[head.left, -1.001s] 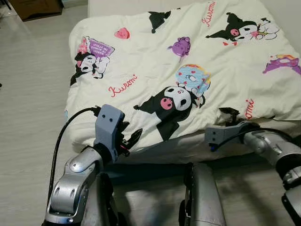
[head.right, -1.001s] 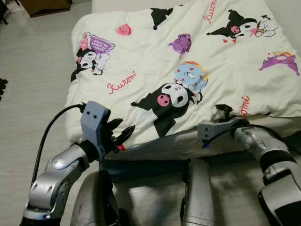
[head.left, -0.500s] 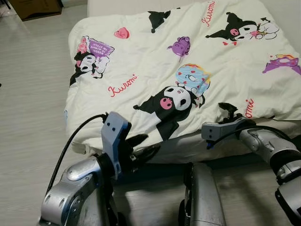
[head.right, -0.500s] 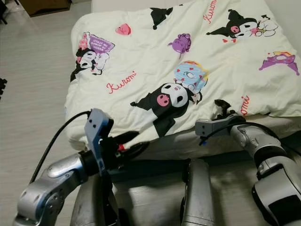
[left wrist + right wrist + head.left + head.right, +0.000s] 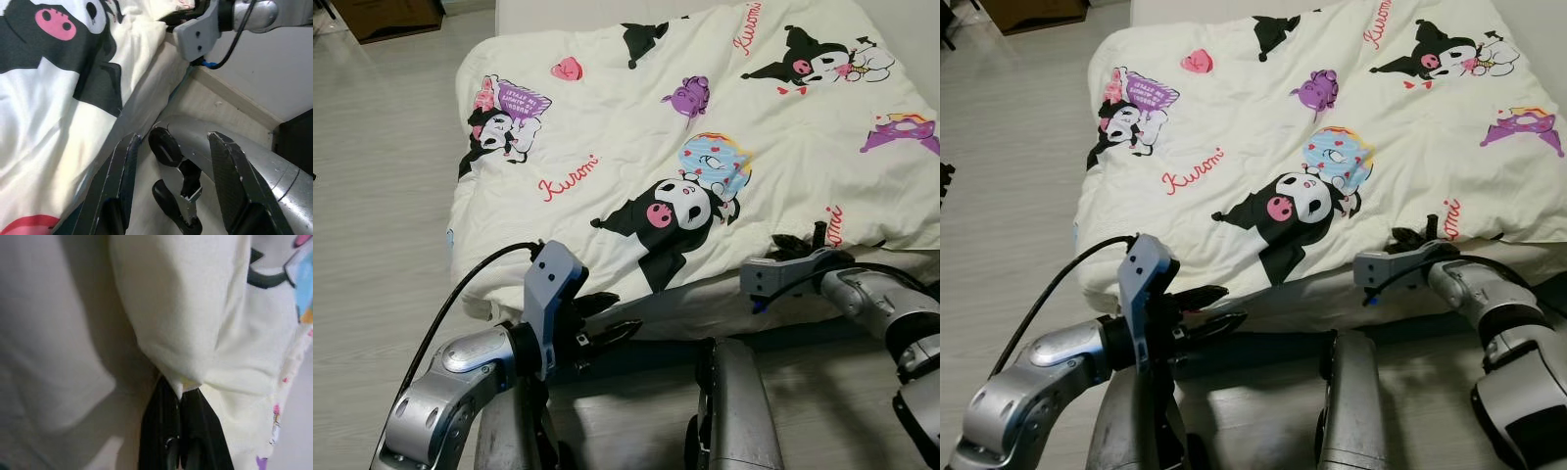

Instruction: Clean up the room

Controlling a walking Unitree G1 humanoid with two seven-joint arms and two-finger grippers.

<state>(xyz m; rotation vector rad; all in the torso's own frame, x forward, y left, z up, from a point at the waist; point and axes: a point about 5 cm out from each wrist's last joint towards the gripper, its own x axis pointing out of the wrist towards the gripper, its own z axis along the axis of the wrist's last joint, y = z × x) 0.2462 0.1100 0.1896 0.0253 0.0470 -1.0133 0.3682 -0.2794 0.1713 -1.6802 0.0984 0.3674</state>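
Standing at the foot of the bed (image 5: 724, 308). The quilt (image 5: 705, 147), cream w/ cartoon print, is lying spread over the mattress, its near edge hanging over the front.

R gripper (image 5: 800, 242) is at that near edge, right of centre. In the wrist view its fingers (image 5: 183, 431) are pressing together w/ a fold of quilt pinched between the tips. Grip looks thin: only a small tuck of fabric is sitting in the tips.

L gripper (image 5: 607, 328) is hovering in front of the quilt's front edge, higher than it and left of centre. Fingers (image 5: 122, 181) are parted, nothing between them, cloth lying just beside one finger but not in the gap.

Judgement: I am part-way through straightening the quilt, w/ one side held and the other not yet taken.

To do this step well:
- L gripper needs to be going down and fwd so the hem enters the gap before closing; closing now would catch air.
- Take the L hold at the same hem line as the R hold, so any pull is running even.
- R pinch is shallow; pull slow and level, no jerks, or the fold could be slipping out.
- Keep both wrists clear of my legs (image 5: 729, 401), which are standing close under the bed edge.
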